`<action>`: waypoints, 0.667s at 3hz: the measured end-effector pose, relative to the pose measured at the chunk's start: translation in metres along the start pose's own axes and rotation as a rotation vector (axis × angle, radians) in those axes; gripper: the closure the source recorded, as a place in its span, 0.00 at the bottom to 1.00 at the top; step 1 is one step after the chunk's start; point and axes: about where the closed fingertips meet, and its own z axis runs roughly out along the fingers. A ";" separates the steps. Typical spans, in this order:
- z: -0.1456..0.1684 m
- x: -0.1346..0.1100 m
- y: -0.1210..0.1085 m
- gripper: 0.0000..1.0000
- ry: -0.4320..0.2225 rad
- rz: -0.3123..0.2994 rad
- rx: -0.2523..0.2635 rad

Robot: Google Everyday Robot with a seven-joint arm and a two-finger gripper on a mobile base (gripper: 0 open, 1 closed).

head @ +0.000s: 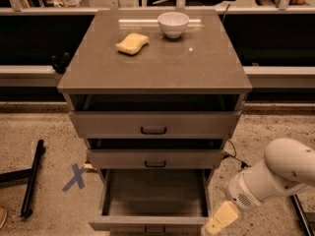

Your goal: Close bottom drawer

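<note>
The bottom drawer (152, 223) of the grey-brown cabinet is pulled far out, its empty inside showing and its front at the lower edge of the view. The middle drawer (155, 159) and top drawer (153, 124) stand out a little, each by a smaller step. My gripper (220, 220) hangs at the drawer's right front corner, on the white arm (275, 176) coming in from the right. It holds nothing that I can see.
A white bowl (173, 23) and a yellow sponge (132, 43) lie on the cabinet top (157, 68). A blue X mark (75, 177) is on the speckled floor at left, next to a black bar (31, 178). A cable (235, 156) runs right of the cabinet.
</note>
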 end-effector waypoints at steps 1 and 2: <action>0.061 0.041 -0.030 0.00 0.007 0.079 -0.057; 0.083 0.051 -0.028 0.00 0.011 0.104 -0.104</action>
